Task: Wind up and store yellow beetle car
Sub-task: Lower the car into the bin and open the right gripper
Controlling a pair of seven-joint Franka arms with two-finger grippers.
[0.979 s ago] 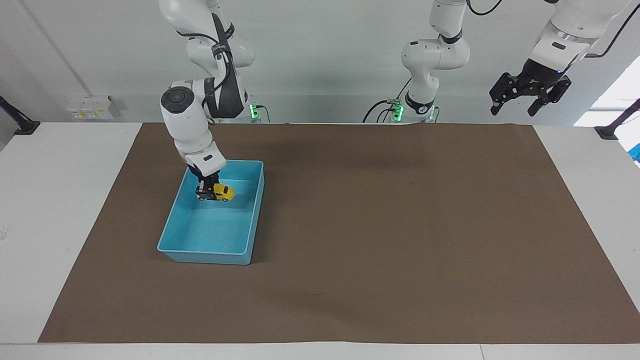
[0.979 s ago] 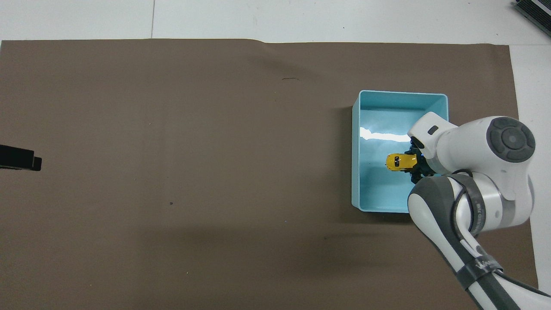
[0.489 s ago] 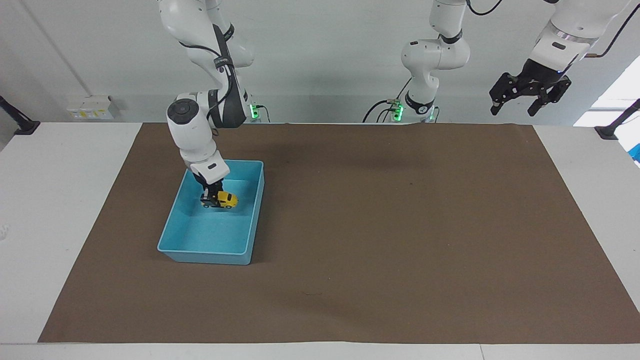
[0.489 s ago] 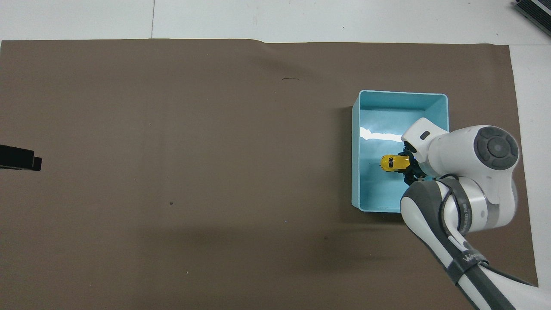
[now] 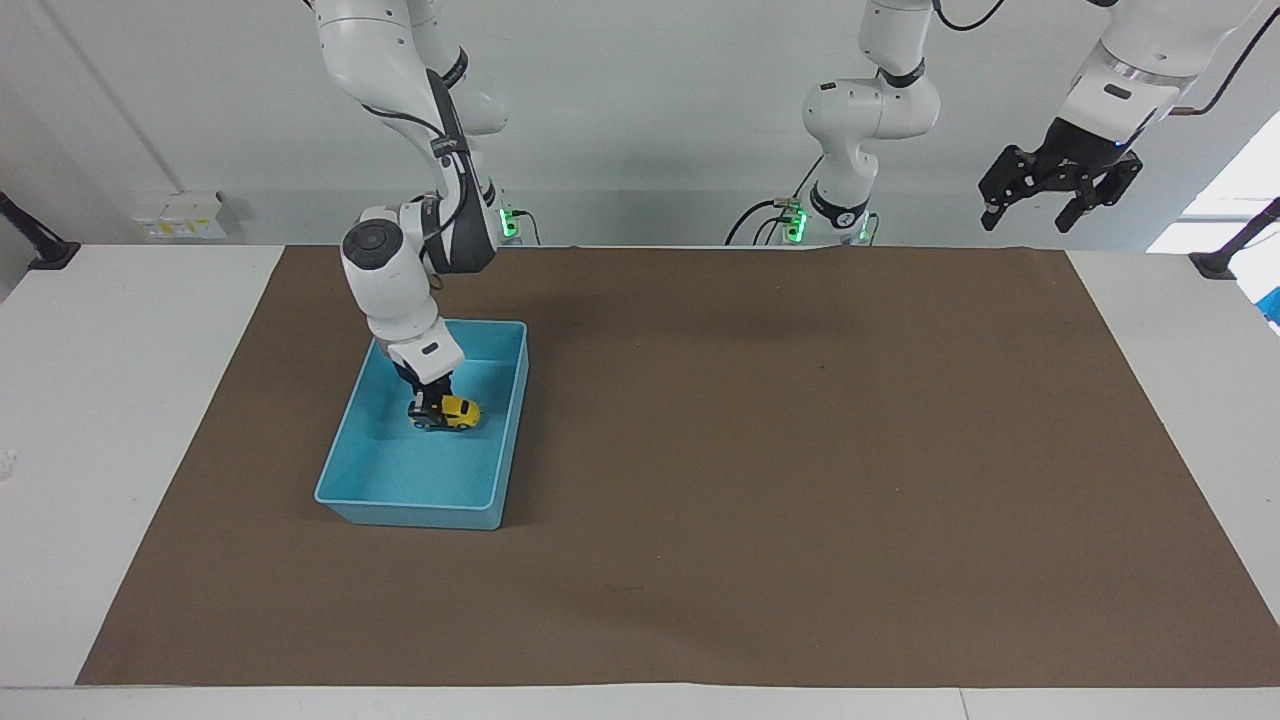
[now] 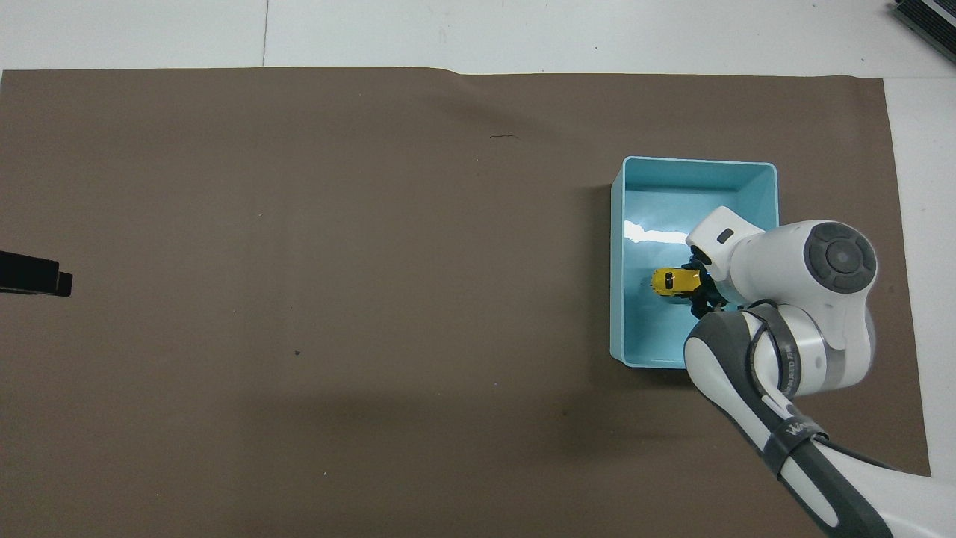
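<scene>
Facing view: right gripper [image 5: 428, 410] down inside light blue tray [image 5: 510, 420], clamped on yellow beetle car [image 5: 459, 411], car low over the tray floor near its middle. Left gripper [image 5: 1058, 196] raised well apart from the tray, off the brown mat [image 5: 800, 450], fingers spread, holding nothing, waiting.

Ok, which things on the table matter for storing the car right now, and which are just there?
In the job:
- yellow beetle car, held inside the tray
- light blue tray
- right gripper, shut on the car

Not in it:
- brown mat
- left gripper, open, waiting raised over the table's edge
</scene>
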